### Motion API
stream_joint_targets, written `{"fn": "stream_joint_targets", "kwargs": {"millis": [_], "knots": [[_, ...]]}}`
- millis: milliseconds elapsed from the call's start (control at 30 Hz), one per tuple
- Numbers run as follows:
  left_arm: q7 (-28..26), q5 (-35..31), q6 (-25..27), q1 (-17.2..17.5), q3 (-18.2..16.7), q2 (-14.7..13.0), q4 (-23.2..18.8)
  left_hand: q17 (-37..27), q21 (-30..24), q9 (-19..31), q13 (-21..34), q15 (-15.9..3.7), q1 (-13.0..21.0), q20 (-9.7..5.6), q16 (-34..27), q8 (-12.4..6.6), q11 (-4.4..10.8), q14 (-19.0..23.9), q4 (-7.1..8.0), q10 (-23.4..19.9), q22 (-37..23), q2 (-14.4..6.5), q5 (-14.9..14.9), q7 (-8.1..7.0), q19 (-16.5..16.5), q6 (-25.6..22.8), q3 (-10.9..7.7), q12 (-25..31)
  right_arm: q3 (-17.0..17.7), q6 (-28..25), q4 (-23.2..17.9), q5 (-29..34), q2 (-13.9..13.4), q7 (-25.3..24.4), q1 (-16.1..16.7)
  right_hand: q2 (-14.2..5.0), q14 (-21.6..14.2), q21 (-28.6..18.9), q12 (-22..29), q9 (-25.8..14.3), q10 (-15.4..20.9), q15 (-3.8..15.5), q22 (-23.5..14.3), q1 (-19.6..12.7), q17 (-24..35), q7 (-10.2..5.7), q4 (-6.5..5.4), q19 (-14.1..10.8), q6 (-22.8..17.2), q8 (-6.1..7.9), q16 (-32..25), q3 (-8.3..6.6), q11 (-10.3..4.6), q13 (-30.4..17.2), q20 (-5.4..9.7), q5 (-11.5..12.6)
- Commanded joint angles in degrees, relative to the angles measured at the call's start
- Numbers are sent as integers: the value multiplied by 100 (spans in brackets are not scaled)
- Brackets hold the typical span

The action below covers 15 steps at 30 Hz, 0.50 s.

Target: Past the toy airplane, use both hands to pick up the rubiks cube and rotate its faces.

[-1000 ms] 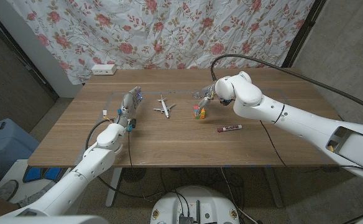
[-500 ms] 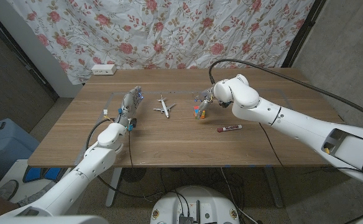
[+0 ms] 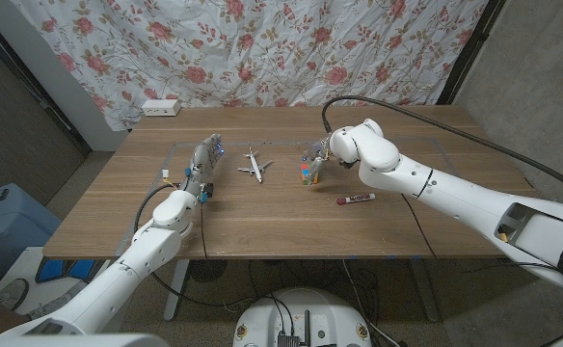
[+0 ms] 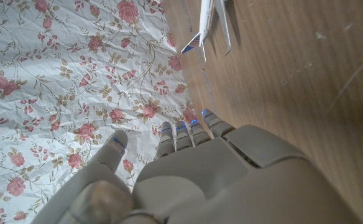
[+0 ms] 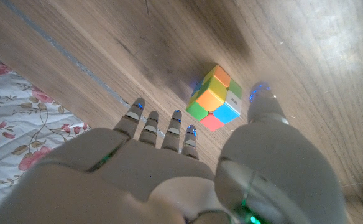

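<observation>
A red marker is lying nearest. Beyond it the rubiks cube is sitting on the wooden table, just right of the toy airplane. The right hand is hovering over the cube, fingers spread, apparently not touching it. The left hand is waiting empty, fingers apart, beside the airplane, probably to join once the cube is lifted.

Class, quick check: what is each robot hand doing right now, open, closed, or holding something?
Left hand: open, holding nothing, fingers extended beside the toy airplane.
Right hand: open, fingers spread around the rubiks cube, not yet gripping it.
</observation>
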<state>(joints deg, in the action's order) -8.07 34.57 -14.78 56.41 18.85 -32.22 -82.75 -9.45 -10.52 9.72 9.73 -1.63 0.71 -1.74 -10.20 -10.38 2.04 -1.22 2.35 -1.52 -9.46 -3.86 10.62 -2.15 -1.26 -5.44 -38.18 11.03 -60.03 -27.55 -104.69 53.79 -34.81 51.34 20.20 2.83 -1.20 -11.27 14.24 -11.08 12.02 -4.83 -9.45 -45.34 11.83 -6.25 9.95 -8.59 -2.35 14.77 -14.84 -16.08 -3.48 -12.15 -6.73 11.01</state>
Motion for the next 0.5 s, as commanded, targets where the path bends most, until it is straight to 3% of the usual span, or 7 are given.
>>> {"fn": "stream_joint_targets", "kwargs": {"millis": [33,100,500], "knots": [[37,31,88,-8,40,-8,-34,-28,-44,14,30,-172,2,-149,-1,-1,16,42,-24,-75,-26,-298,5,-8,-36,-41,-22,5,125,57,-39,356,18,-441,277,22,-213,-57,75,-30,258,81,-13,-99,-2,-46,-11,-179,-240,91,-72,-79,-110,-27,26,-19],[69,47,97,-6,53,-7,-41,-28,-45,14,31,-170,0,-154,-2,-1,21,45,-22,-79,-26,-298,5,-12,-39,-44,-21,6,153,66,-35,391,23,-513,322,55,-328,-50,92,-35,395,154,-13,-147,-13,-94,-13,-247,-380,134,-91,-107,-202,-29,32,-35],[109,63,138,10,104,1,-66,-30,-41,15,32,-167,-13,-151,-3,-6,15,53,-11,-93,-26,-295,4,-10,-40,-67,-15,7,240,132,-38,640,60,-701,510,94,-664,-21,167,-40,866,351,-12,-248,-28,-274,-32,-387,-814,267,-153,-189,-305,-31,58,-37]]}}
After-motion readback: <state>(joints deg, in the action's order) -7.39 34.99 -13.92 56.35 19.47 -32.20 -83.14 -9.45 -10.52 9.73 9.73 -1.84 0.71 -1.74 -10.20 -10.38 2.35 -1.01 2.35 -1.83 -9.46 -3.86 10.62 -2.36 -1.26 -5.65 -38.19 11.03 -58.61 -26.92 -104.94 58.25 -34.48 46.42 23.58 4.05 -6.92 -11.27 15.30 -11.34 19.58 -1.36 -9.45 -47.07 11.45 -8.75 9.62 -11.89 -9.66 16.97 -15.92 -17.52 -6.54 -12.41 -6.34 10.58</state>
